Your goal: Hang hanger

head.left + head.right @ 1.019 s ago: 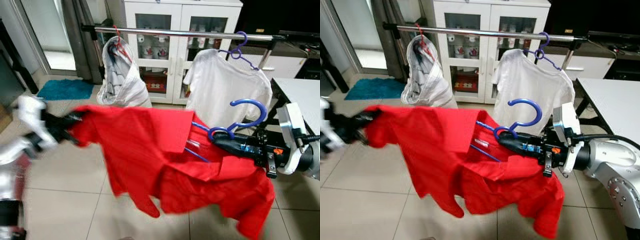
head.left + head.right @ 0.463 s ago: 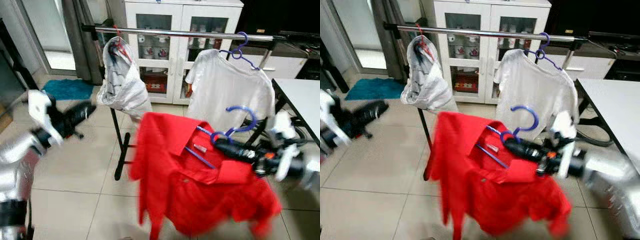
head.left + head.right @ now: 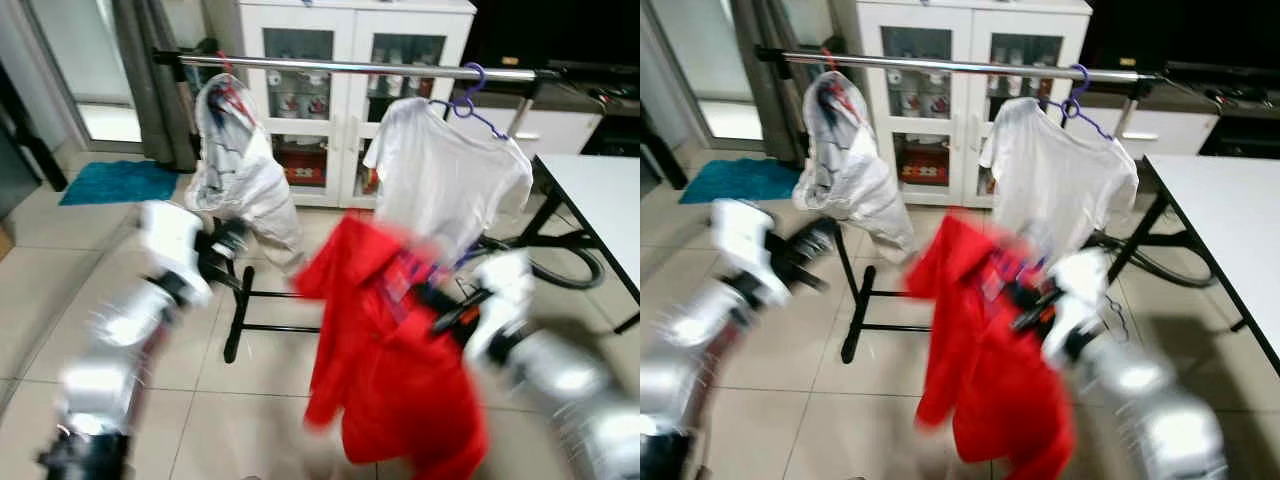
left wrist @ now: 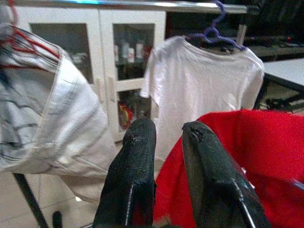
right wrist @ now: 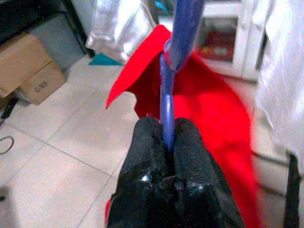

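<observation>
A red shirt (image 3: pixel 390 350) hangs on a blue hanger (image 5: pixel 167 95), below and in front of the silver rail (image 3: pixel 350 67). My right gripper (image 5: pixel 164 126) is shut on the hanger's neck, and it sits blurred (image 3: pixel 445 310) just right of the shirt's collar. My left gripper (image 4: pixel 168 126) is open with nothing between its fingers. It hovers (image 3: pixel 225 245) left of the red shirt, beside a grey-white garment (image 3: pixel 235 170) on a red hanger. A white T-shirt (image 3: pixel 445 170) hangs on a purple hanger (image 3: pixel 470 95) at the rail's right end.
A white cabinet with glass doors (image 3: pixel 340 100) stands behind the rack. The rack's black post and foot (image 3: pixel 238 315) stand on the tiled floor. A white table (image 3: pixel 600 190) is at the right, a teal mat (image 3: pixel 110 180) far left, cardboard boxes (image 5: pixel 28 66) on the floor.
My left gripper let go of the red shirt, which dropped and now hangs from the hanger. The left arm swung in towards the rack; the right arm moved the hanger left and nearer the rail.
</observation>
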Controlling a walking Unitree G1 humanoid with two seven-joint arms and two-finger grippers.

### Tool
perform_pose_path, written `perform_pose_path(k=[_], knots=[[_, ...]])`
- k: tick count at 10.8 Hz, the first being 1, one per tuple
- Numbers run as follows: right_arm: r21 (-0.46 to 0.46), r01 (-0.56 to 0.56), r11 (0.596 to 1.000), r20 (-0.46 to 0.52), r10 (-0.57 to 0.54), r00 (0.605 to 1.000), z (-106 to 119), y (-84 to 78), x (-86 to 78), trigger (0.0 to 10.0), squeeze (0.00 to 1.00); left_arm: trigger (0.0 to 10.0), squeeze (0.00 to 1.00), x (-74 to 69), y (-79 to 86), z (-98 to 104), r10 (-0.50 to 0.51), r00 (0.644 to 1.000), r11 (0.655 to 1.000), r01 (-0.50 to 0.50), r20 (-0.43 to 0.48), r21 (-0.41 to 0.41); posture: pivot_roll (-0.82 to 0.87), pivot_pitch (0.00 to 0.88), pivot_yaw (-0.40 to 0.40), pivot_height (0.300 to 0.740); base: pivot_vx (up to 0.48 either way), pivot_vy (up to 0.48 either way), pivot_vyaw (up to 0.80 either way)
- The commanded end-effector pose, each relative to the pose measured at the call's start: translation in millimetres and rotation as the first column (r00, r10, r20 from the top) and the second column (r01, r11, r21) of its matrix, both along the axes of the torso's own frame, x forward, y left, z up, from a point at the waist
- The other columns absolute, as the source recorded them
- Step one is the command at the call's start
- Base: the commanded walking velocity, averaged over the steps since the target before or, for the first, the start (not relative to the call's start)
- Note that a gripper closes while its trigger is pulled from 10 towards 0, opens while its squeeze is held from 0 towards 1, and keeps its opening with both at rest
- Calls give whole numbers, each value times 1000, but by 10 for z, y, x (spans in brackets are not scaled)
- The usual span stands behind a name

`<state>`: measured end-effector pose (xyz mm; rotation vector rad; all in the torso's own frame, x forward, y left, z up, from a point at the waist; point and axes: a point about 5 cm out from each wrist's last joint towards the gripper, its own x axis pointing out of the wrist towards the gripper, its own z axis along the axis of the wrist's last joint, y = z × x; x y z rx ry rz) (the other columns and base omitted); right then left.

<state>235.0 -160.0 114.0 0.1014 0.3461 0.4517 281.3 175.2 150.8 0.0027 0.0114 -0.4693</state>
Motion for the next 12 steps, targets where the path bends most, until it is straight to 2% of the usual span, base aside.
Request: perform_pose_path(k=[1,2,3,4,5,7,10,12], knots=[[-83,126,989,44,-122,992,46,-40,30,10000,0,10000,0,-40,-88,24,31,999,999,-31,15,-14,-12,0,33,740,244,0,0],[-109,197,974,25,-195,980,12,-73,39,10000,0,10000,0,-74,-132,-19,47,999,999,-47,6,4,-14,0,38,740,266,0,0],[-99,277,956,73,-270,960,17,-121,52,10000,0,10000,0,-107,-166,-89,87,996,996,-87,-6,24,-19,0,37,740,289,0,0],[-71,264,962,99,-256,961,40,-87,56,10000,0,10000,0,-133,-202,-110,87,996,995,-87,0,57,-14,0,32,740,307,0,0],[-48,278,959,107,-272,956,57,-66,78,10000,0,10000,0,-138,-213,-94,101,995,994,-101,1,44,6,0,20,740,330,0,0],[-70,306,949,177,-290,941,144,3,234,10000,0,10000,0,-141,-204,-38,116,993,991,-116,19,60,17,0,15,740,381,0,0],[-47,272,961,203,-258,945,206,125,317,10000,0,10000,0,-146,-188,3,118,992,989,-121,38,88,29,0,10,740,381,0,800],[-46,268,962,217,-253,943,238,148,391,10000,0,10000,0,-148,-201,28,89,995,990,-93,43,108,33,0,8,740,379,0,0]])
